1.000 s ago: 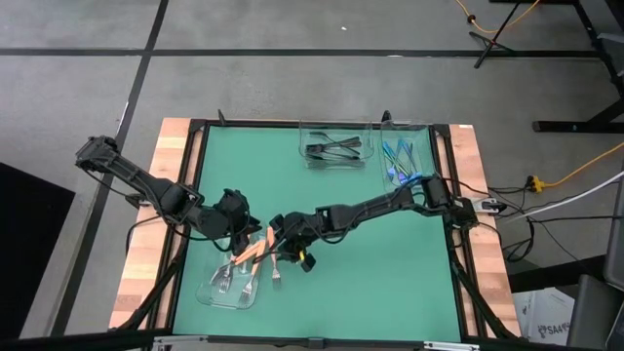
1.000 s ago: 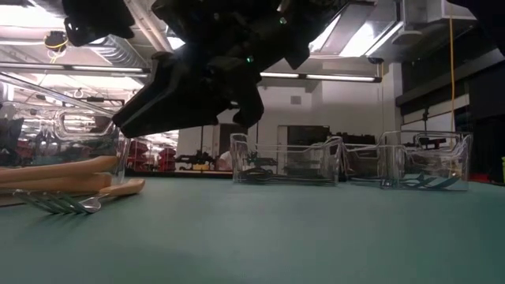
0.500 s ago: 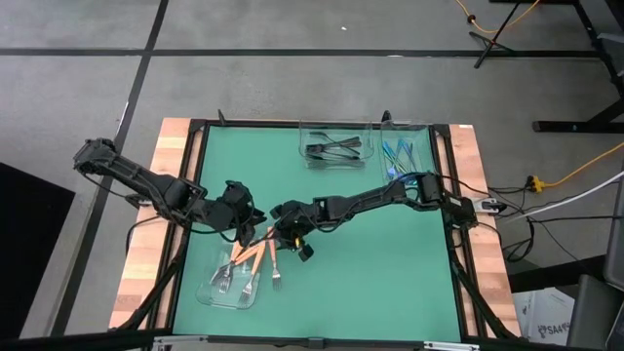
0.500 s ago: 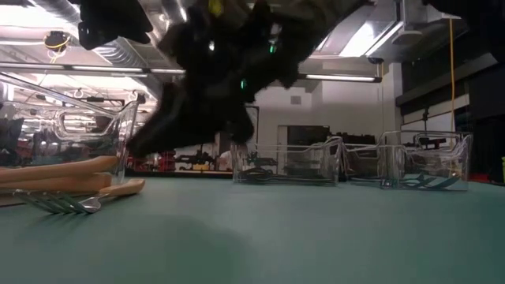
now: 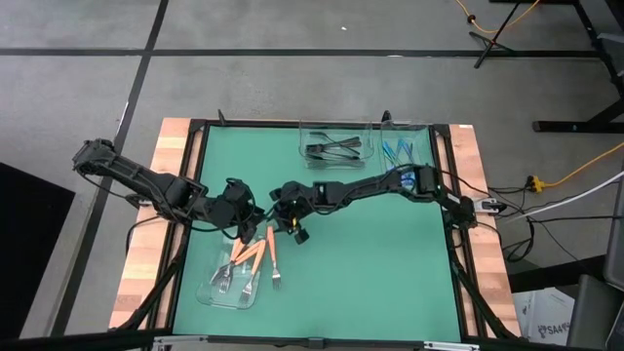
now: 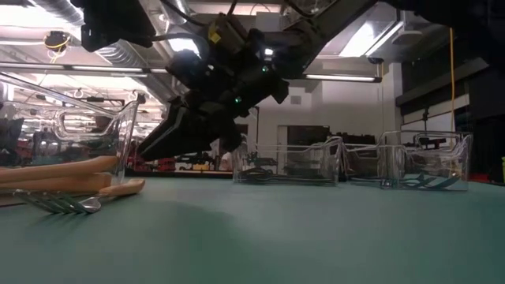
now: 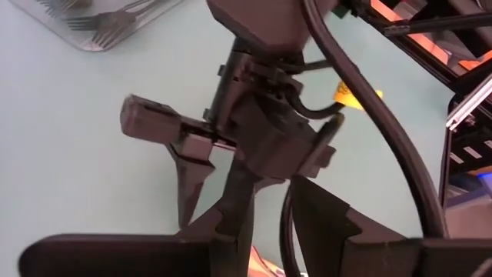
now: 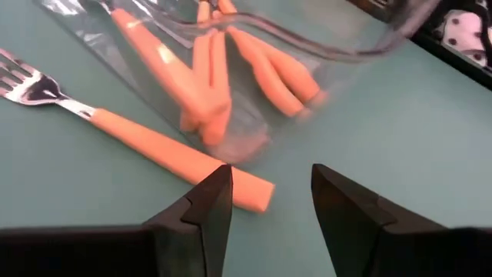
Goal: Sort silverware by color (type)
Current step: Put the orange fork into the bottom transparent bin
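Several orange-handled forks lie in a clear tray (image 5: pixel 232 280) at the near left. One more orange-handled fork (image 5: pixel 274 255) lies flat on the green mat beside it. My right gripper (image 8: pixel 270 172) hovers open just above that fork's handle end (image 8: pixel 250 192), touching nothing; in the high view it (image 5: pixel 278 224) is at mid-table. Just left of it my left gripper (image 5: pixel 244 216) hangs open over the mat, with nothing between its fingers (image 7: pixel 327 219). Black forks (image 5: pixel 336 148) and blue utensils (image 5: pixel 400 154) lie in trays at the far edge.
The two grippers stand close together above the tray's far end. In the low view the orange tray's clear wall (image 6: pixel 118 150) rises at the left, and the two far trays (image 6: pixel 288 166) stand behind. Open green mat (image 5: pixel 380 263) lies to the right.
My right gripper has swung toward the table's far edge and a little left, away from the near side of the loose fork toward its handle end, staying open. The fork and tray have kept still.
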You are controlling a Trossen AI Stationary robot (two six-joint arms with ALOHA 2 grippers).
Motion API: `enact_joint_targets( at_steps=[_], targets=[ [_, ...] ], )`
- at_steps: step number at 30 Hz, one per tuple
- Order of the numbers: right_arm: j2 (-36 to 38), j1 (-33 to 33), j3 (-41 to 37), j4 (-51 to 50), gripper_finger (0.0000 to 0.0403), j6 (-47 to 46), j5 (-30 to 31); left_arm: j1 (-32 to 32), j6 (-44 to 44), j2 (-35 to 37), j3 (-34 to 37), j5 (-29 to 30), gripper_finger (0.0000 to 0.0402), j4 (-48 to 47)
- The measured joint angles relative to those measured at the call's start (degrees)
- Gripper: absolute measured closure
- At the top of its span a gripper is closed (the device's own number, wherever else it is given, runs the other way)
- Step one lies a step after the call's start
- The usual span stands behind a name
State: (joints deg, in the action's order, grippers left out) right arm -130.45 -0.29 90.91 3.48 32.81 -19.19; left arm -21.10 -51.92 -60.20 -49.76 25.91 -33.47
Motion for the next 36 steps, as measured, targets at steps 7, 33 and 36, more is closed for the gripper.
enact_joint_targets(
  at_steps=[7,33,36],
  targets=[
    [0.0,-1.3,0.0,0.1,0.0236,0.0,-3.3,0.0,0.0,0.0,0.0,0.1,0.0321,0.2],
    [-6.3,-2.2,4.3,-4.7,0.0236,-1.3,-9.8,0.0,-0.5,0.0,0.0,0.1,0.0321,1.1],
    [-6.3,-1.6,4.3,-5.5,0.0236,-1.1,-10.6,0.0,-0.5,0.0,0.0,0.1,0.0321,1.1]
  ],
)
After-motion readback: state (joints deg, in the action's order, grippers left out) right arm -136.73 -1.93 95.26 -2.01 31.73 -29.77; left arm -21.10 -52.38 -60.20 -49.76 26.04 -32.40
